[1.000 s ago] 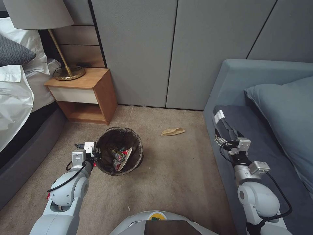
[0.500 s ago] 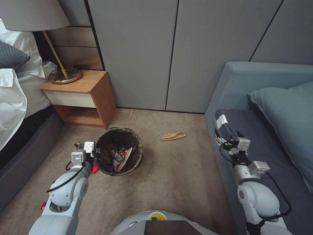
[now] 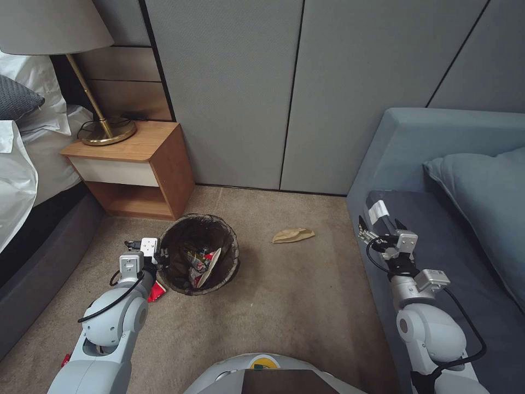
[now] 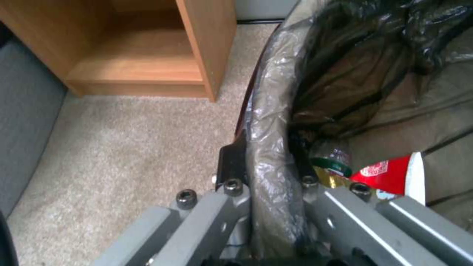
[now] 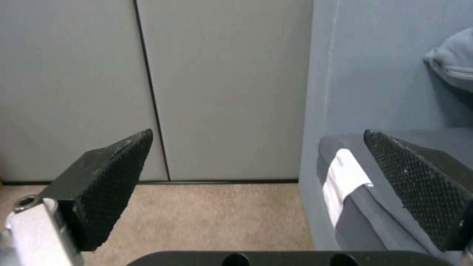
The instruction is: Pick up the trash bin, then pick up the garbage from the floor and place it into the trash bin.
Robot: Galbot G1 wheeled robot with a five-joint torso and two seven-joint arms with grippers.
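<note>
The trash bin (image 3: pixel 199 254), round and lined with a dark bag, holds red-and-white cups and wrappers. My left gripper (image 3: pixel 160 257) is shut on its near-left rim; in the left wrist view the gripper (image 4: pixel 268 155) clamps the bag-covered rim (image 4: pixel 273 96), one finger inside and one outside. A red-and-white cup (image 4: pixel 394 173) and a bottle (image 4: pixel 332 157) lie inside. A tan paper scrap (image 3: pixel 293 235) lies on the carpet right of the bin. A red wrapper (image 3: pixel 157 293) lies on the floor by the bin's near-left side. My right gripper (image 3: pixel 380 227) (image 5: pixel 258 135) hangs open over the sofa's edge, holding nothing.
A wooden nightstand (image 3: pixel 136 164) with a brass lamp (image 3: pixel 106 131) stands behind the bin, a bed (image 3: pixel 22 180) at the left. A blue-grey sofa (image 3: pixel 437 142) with a cushion (image 3: pixel 486 197) fills the right. Grey wall panels (image 3: pixel 290 93) close the back. Open carpet (image 3: pixel 290 295) lies between.
The whole picture has shifted: nightstand and bed slid left, the paper scrap sits lower. The bin stays in my left gripper, and the red wrapper shows more beside it.
</note>
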